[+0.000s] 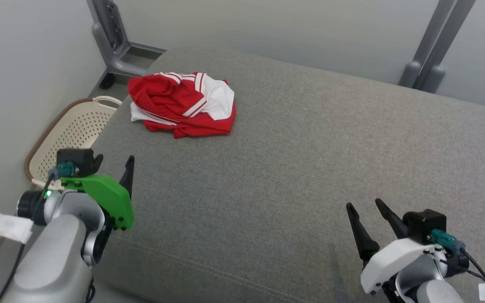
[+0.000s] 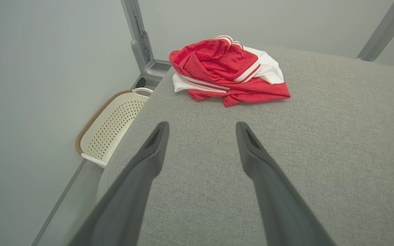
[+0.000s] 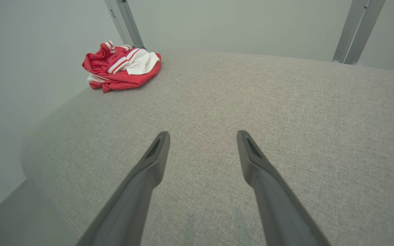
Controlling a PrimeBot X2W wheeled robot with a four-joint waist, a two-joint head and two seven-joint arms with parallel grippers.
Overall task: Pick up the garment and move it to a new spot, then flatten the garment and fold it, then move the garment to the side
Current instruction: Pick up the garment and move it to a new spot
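Observation:
The garment (image 1: 182, 104), red with white stripes and a white panel, lies crumpled in a heap at the far left corner of the grey cushioned surface (image 1: 293, 168). It also shows ahead of the fingers as the garment (image 2: 229, 71) in the left wrist view, and small at the upper left as the garment (image 3: 121, 66) in the right wrist view. My left gripper (image 1: 114, 162) hovers open over the surface's left edge, well short of the heap. My right gripper (image 1: 364, 206) stands open at the near right, far from it. Both hold nothing.
A cream perforated basket (image 1: 72, 134) stands on the floor beside the surface's left edge, against the wall. A grey metal frame post (image 1: 112, 38) rises behind the garment, and another post (image 1: 436, 46) stands at the far right.

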